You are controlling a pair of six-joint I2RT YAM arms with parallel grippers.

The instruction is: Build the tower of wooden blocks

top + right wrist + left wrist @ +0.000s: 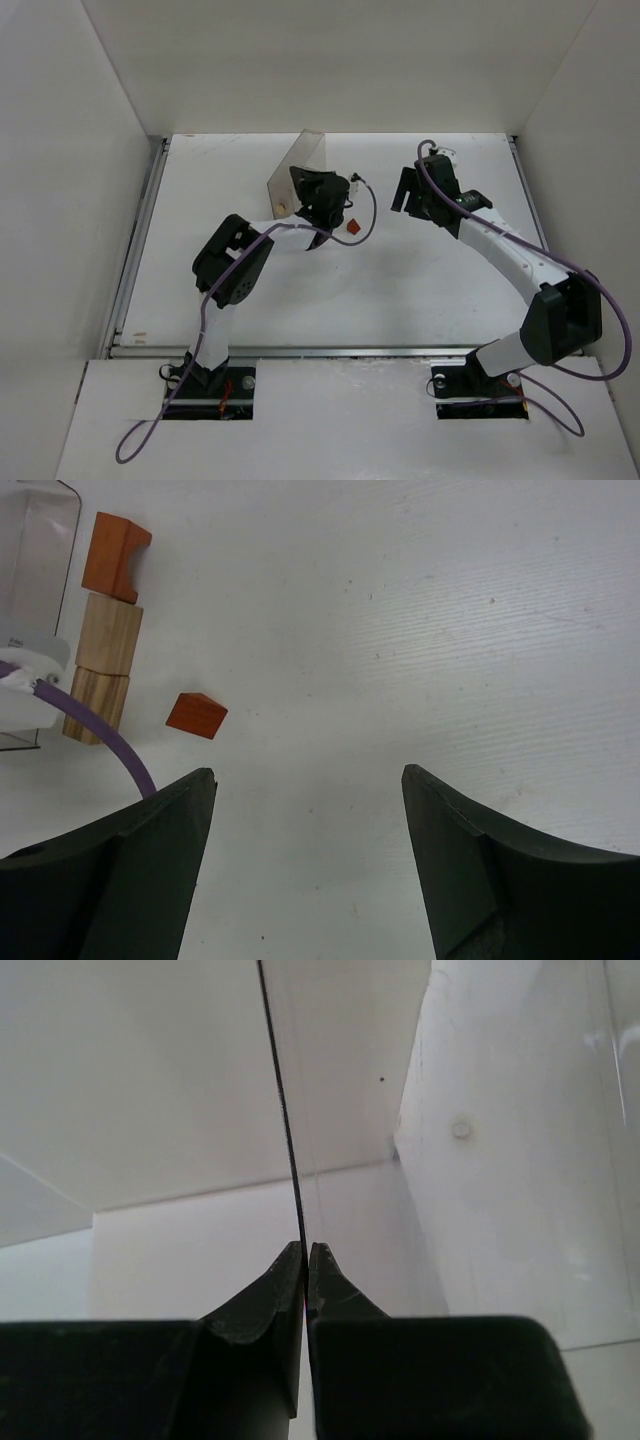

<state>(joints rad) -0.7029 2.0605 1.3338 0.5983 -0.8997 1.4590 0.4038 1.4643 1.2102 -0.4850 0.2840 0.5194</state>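
In the right wrist view the wood block tower is at the far left: two light tan cubes in a line with a reddish-orange notched block at the end. A loose reddish-orange wedge lies on the table just right of it, and also shows in the top view. My right gripper is open and empty, well short of the blocks. My left gripper is shut on the thin wall of the clear plastic box, holding it tilted near the blocks. The left gripper hides the tower in the top view.
The white table is walled by white panels on three sides. A purple cable and a white part of the left arm lie beside the tower. A metal rail runs along the table's left edge.
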